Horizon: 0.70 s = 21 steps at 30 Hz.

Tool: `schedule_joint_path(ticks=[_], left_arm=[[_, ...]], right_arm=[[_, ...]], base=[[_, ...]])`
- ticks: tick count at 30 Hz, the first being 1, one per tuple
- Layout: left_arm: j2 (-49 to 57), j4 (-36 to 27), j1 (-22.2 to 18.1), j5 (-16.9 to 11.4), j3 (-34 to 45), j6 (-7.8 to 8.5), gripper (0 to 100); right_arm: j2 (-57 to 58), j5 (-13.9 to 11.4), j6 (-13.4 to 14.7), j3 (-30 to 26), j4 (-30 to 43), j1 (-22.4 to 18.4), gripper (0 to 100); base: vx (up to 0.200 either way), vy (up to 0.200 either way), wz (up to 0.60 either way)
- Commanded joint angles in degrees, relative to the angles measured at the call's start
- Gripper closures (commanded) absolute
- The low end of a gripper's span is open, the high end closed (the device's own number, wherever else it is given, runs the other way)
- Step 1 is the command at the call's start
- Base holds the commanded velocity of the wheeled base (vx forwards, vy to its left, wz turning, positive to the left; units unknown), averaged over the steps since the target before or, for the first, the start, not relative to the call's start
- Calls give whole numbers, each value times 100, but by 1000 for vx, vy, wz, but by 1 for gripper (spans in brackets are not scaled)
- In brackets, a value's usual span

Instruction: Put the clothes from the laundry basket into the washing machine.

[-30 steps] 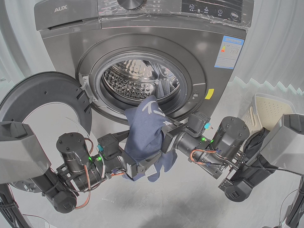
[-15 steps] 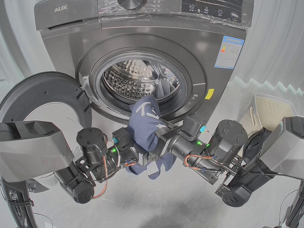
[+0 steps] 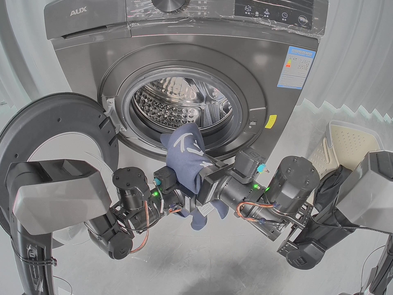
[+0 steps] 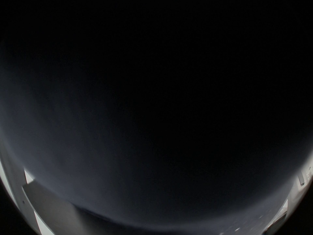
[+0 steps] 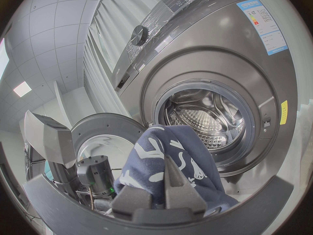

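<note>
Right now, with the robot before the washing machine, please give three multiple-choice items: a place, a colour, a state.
1. Where is the navy garment?
A) deep in the drum
B) before the drum opening, in the right gripper
C) on the floor
2. Its pattern's colour?
A) white
B) red
C) yellow
3. The machine's door?
A) shut
B) open, swung to the robot's left
C) taken off
1 B: it hangs before the opening. 2 A: white marks on navy. 3 B: the drum is in plain sight.
</note>
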State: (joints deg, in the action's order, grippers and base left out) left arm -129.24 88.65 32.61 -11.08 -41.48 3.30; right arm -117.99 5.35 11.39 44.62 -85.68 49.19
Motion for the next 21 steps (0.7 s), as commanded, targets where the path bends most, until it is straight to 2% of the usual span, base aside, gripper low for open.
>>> schedule_joint_path(ticks=[1,4,7,8,14,21], left_arm=[[-127,3,-9,1,-62,-5,0],[-145,3,-18,71,-176,-128,0],[-136,3,9,194,-202,-155,0],[-127,3,17,194,-193,-163,100],[-127,12,26,194,-114,-216,100],[136,21,-97,203,88,-225,100]], right_arm=[[13,-8,4,3,-2,3,100],[13,1,13,-6,-2,3,100],[13,1,4,3,-2,3,100],[13,-8,13,3,-2,3,100],[66,1,13,-6,-11,-15,100],[523,-8,13,-190,7,-340,100]], base=[[0,0,0],[0,0,0],[0,0,0],[0,0,0],[0,0,0],[0,0,0]])
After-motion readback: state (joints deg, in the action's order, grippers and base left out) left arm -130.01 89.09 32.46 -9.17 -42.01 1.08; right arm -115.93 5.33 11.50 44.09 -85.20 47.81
